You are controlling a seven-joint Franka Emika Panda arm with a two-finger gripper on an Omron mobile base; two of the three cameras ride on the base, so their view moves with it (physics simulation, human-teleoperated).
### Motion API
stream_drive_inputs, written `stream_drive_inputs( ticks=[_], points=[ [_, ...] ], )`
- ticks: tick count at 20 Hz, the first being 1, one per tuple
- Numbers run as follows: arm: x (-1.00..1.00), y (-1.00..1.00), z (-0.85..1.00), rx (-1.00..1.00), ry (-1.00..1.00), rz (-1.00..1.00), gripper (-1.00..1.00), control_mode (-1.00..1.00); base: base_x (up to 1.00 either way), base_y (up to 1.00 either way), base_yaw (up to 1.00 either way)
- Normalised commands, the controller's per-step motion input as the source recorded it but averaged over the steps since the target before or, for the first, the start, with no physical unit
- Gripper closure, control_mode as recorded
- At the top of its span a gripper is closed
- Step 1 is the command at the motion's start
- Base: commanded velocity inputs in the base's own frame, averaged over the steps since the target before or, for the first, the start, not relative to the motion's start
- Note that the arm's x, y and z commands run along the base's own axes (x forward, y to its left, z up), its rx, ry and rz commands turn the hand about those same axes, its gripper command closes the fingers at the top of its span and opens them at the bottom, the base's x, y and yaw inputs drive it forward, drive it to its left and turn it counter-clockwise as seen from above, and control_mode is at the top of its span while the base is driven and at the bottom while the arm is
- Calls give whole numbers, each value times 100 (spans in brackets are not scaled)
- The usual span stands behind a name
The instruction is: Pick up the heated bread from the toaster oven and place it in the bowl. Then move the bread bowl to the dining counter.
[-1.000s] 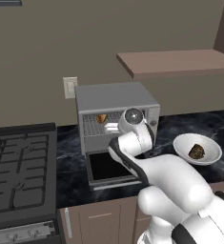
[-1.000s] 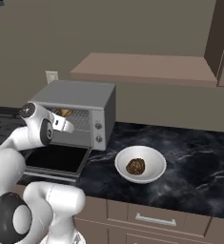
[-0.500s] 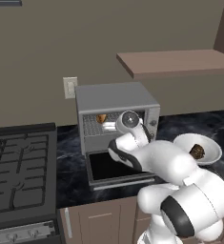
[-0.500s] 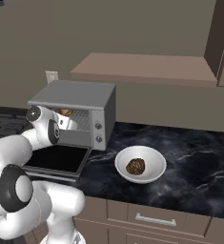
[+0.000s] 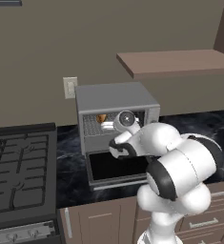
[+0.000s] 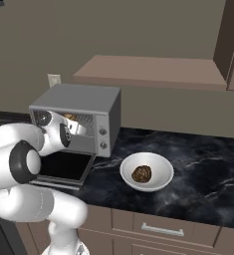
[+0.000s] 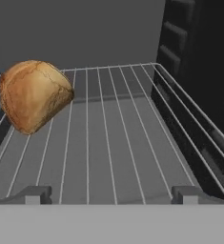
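Hand view showed the heated bread lying on the wire rack inside the toaster oven, off to the left of my gripper and farther in. My jaws stood wide apart and empty, with bare rack between the fingertips. The oven's dark side wall rose close on my right. From the base views, the drop-down door lay open beneath my wrist. To the right, on the counter, sat the bowl with a darker brown lump in it. A black stove stood to the left of the oven.
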Motion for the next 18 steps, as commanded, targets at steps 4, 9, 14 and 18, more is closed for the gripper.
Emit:
stream_drive_inputs(
  ticks=[4,9,14,18],
  points=[
    [39,6,-48,-2,0,0,-100,-100,0,0,0],
    [27,4,-46,-1,10,0,-100,-100,0,0,0],
    [-16,0,-48,-3,22,0,-100,-100,0,0,0],
    [-84,0,-64,-4,18,0,-100,-100,0,0,0]
  ],
)
